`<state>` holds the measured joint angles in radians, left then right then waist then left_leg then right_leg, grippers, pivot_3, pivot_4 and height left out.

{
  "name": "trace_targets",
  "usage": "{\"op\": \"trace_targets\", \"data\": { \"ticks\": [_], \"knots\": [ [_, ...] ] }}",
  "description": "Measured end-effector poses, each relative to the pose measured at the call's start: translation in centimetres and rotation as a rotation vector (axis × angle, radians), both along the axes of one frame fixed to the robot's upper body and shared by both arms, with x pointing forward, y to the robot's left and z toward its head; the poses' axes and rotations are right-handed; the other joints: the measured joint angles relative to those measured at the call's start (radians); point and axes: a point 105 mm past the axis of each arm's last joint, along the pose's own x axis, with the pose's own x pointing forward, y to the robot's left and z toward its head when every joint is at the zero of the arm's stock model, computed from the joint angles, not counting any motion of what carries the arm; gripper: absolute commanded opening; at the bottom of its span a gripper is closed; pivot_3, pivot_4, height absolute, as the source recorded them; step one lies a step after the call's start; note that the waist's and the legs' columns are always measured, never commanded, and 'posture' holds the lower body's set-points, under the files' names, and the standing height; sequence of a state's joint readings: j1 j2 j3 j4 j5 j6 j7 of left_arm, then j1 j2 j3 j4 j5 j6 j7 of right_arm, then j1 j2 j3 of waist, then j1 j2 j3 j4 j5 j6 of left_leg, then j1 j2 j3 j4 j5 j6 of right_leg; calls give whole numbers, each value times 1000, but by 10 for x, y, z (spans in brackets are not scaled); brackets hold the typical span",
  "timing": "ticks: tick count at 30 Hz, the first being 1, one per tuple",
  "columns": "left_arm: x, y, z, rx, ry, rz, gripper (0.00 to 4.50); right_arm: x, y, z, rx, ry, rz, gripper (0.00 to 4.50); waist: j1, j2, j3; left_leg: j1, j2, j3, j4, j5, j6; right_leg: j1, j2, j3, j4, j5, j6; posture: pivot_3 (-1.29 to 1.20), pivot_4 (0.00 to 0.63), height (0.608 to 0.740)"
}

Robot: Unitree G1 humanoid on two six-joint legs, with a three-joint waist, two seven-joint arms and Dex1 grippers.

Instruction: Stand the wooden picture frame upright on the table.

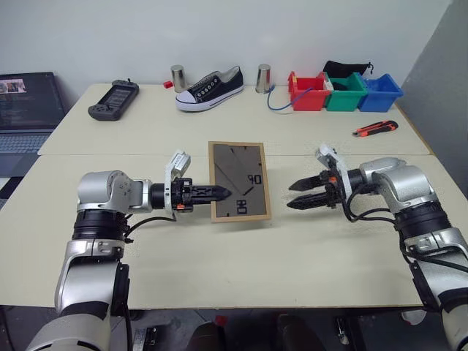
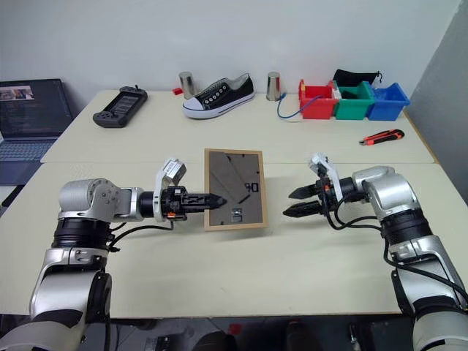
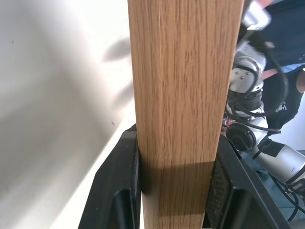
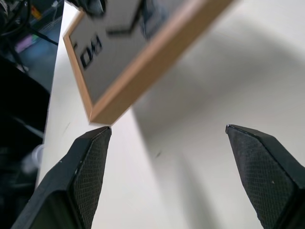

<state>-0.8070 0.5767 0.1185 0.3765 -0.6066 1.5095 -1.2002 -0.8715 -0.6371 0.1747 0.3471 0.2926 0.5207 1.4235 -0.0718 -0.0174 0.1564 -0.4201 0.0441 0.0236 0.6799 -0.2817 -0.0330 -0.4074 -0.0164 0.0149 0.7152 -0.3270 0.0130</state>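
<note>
Across the table [image 1: 219, 292] the wooden picture frame [image 1: 239, 181] hangs mid-table, back toward the camera. Left gripper [image 1: 219, 194] is clenched on its left edge. Right gripper [image 1: 298, 196] stands released just beside its right edge, apart from it.

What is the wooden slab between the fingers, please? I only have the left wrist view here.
Observer: It is the edge of the wooden picture frame, held by the left gripper at its left side, dark back facing the head camera.
Operator: Thank you. Does the right arm hold it too?
Observer: No, the right gripper is off to the frame's right, apart from it, fingers spread open.
Operator: Is the frame resting on anything?
Observer: From the head views I cannot tell whether its lower edge touches the table; the right wrist view shows its near corner clear of the surface.
</note>
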Motion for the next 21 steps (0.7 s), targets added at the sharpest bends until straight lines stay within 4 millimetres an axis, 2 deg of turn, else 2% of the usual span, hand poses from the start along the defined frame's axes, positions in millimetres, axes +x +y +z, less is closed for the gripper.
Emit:
{"op": "trace_targets", "data": {
  "ticks": [2,4,6,10,15,18,21],
  "knots": [
    [-3,3,3,-4,-2,5,1284,-1,-6,4,-29,-192,45,4091,7,-1,0,0,0,0,0,0,0,1,0,0,-1,0,0,0,150,740],
    [-4,8,5,-9,0,25,1284,0,-9,-1,-44,-332,72,4091,12,-1,0,0,0,0,0,0,0,1,0,0,-1,0,0,0,150,740],
    [-5,8,6,-5,4,26,1284,1,-5,-4,-52,-464,107,4091,13,0,0,0,0,1,0,0,0,1,0,0,-1,0,0,0,150,740],
    [-7,4,8,-26,14,19,1284,-1,-4,-6,-105,-905,218,4091,13,-1,0,1,0,1,0,0,0,1,0,0,-2,0,0,0,150,740],
    [-7,2,11,-52,21,27,1284,-12,-1,-7,-91,-1270,314,4091,10,-1,0,2,1,2,0,0,0,1,0,1,-2,0,0,0,150,740],
    [-8,-1,11,-58,21,18,1284,-17,5,-4,-51,-1376,335,4091,6,0,0,3,1,2,0,0,0,2,0,1,-1,0,0,0,150,740],
    [-9,-2,13,-69,18,10,1284,-25,9,-9,-38,-1456,392,4091,5,0,0,3,1,2,0,0,0,2,0,0,-1,0,0,0,150,740]
  ]
}}
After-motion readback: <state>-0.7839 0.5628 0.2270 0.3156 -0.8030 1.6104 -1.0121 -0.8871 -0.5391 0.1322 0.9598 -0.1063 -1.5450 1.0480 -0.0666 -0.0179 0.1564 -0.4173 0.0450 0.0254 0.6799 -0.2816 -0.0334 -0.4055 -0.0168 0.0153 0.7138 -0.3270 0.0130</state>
